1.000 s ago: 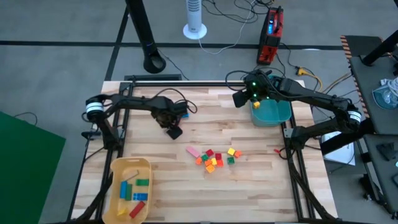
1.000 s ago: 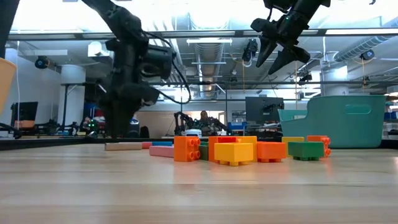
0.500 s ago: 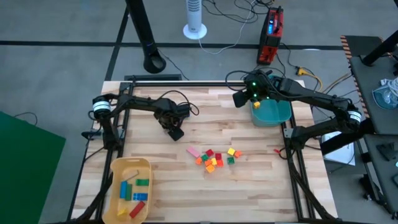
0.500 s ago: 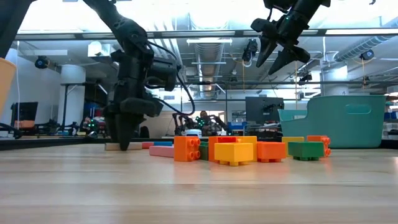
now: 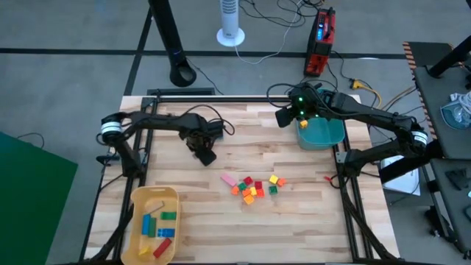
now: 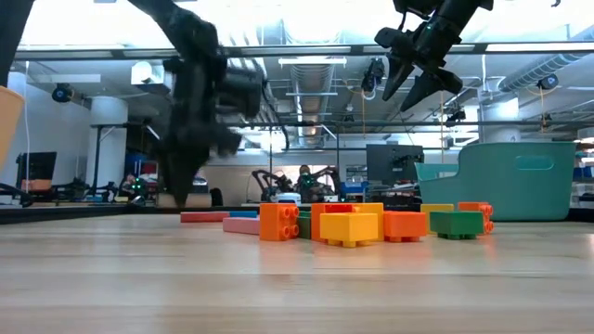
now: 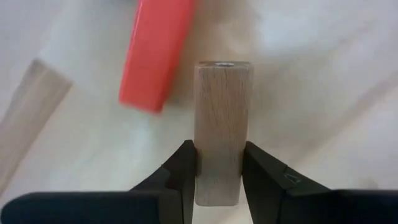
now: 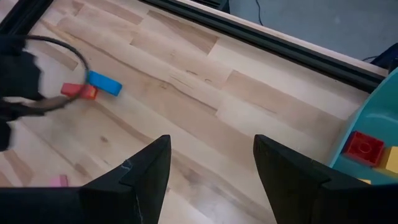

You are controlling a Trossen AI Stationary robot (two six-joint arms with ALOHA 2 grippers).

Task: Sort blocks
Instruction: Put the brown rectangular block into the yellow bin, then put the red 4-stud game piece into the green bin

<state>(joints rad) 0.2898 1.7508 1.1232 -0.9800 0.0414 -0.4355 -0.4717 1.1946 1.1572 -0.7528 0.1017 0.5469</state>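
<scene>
A pale wooden bar block [image 7: 219,118] sits between the fingers of my left gripper [image 7: 219,177], which is shut on it left of the table's middle [image 5: 204,152]. A red bar [image 7: 155,53] lies flat on the table just beyond it [image 6: 204,216], with a blue block [image 8: 104,83] alongside. A pile of coloured blocks [image 5: 254,186] rests on the table's middle. My right gripper [image 8: 211,162] hangs open, high at the far right near the teal bin [image 5: 321,134], holding nothing. My left gripper pinches the wooden bar's two long sides [image 7: 217,165] between its two fingers, near the bar's end closest to the wrist. The fingers point down across the bar. The bar is clear of the table, above the red bar.
A yellow tray [image 5: 140,199] with several blocks stands at the near left corner. The teal bin holds a red [image 8: 364,148] and a yellow block. A pink bar [image 5: 229,179] lies at the pile's left. Bare wood stretches between the pile and the bin.
My left gripper has gone down to the table, shut on the wooden bar and come up again. The bar has been lifted clear of the table. The red bar stays where it was.
</scene>
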